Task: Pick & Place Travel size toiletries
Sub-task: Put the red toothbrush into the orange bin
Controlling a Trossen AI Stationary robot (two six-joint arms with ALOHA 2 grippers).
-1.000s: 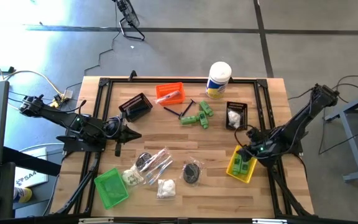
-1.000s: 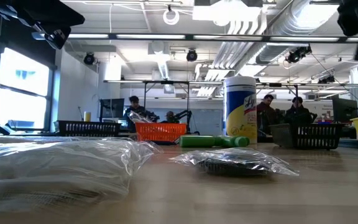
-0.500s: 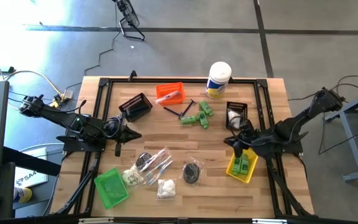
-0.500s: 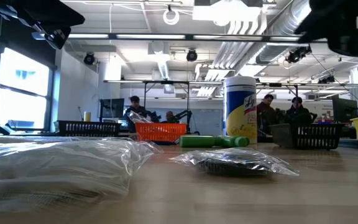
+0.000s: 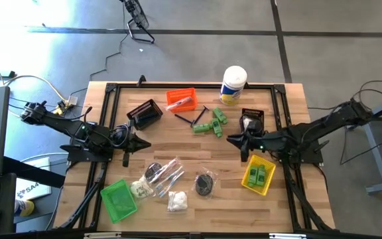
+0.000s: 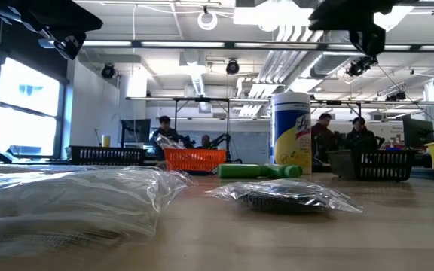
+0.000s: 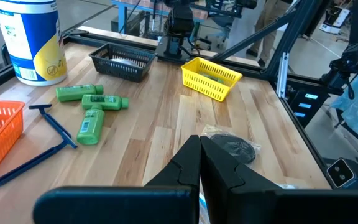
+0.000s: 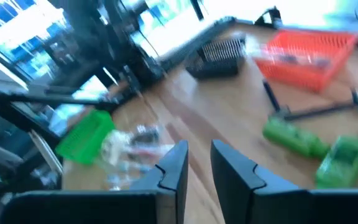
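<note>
Three bright green mini bottles lie on the table's far middle, with thin sticks beside them. Two more green bottles lie in the yellow bin. Clear slim packets, bags of white puffs and a bagged dark round bundle lie near the front. My right gripper hangs open and empty above the table, right of the green bottles. My left gripper waits shut at the table's left.
A tall white canister stands at the far edge. An orange bin, a black bin and another black bin holding white puffs sit in the far half; a green bin sits front left. People stand beyond the table.
My right gripper has come up out of the yellow bin and swung toward the table's left and far edge, tipping from pointing down to nearly level; it now hangs over the middle. The green bottles stay in the yellow bin.
</note>
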